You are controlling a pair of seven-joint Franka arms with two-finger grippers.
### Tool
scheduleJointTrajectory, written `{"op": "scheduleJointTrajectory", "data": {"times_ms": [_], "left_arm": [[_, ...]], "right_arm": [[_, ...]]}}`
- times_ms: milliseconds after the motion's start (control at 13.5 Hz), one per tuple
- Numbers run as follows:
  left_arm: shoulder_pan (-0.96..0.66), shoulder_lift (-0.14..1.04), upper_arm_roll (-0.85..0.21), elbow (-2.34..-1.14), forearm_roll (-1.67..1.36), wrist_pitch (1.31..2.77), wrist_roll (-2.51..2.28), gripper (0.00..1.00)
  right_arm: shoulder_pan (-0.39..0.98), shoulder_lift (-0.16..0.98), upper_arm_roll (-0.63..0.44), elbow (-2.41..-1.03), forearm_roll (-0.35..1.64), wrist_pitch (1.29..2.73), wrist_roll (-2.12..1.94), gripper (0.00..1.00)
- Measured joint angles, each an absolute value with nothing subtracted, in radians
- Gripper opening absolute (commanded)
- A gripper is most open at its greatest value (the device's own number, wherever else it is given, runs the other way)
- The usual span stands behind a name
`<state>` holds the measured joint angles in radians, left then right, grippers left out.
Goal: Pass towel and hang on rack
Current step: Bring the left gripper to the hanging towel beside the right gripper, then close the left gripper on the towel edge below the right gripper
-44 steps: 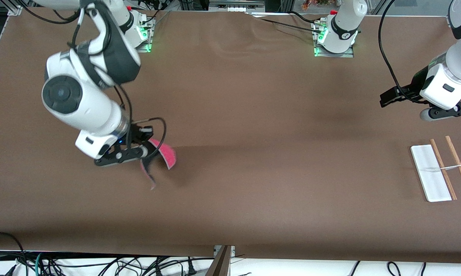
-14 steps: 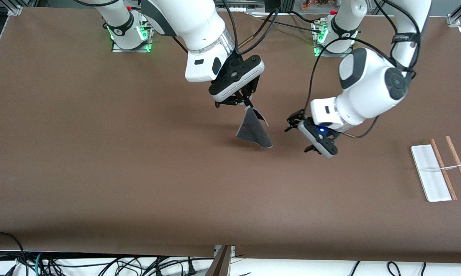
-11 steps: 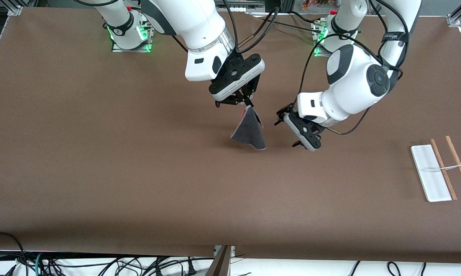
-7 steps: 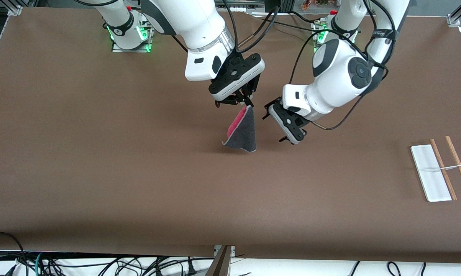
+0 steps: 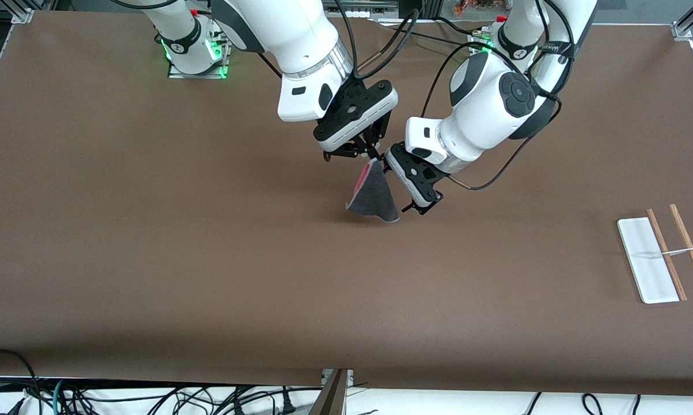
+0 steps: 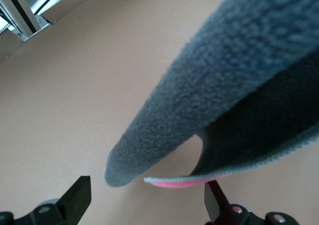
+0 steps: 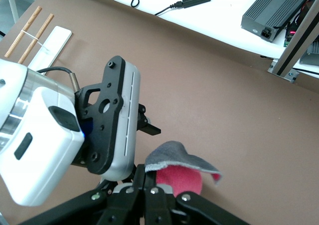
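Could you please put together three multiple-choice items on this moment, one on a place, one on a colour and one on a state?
1. Where does the rack stand?
A. toward the left arm's end of the table
B. midway between the two bases
C. under the hanging towel

2. Which colour is most of the towel face turned to the front camera?
A. white
B. dark grey
C. green

3. How is the left gripper?
A. shut on the towel
B. open, with the towel's lower edge between its fingers
C. resting on the rack

Answers:
1. A: the front view shows it at that end, apart from both grippers.
2. B: grey fills the cloth, with pink-red only along one edge.
3. B: the left wrist view shows its fingers spread apart, while the right gripper pinches the towel's top.
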<state>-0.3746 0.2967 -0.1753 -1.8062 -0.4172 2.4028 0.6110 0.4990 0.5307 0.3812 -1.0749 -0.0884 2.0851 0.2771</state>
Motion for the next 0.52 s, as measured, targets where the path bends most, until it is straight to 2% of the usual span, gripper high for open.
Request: {"op": "scheduleJointTrajectory", "data": {"times_ms": [517], "left_arm": [[-0.399, 0.316, -0.175, -1.806, -0.417, 2.447, 0.612, 1.00]], "right_arm": [[0.498, 0.531, 0.380, -1.074, -0.089, 2.085, 0.276, 0.00]]}}
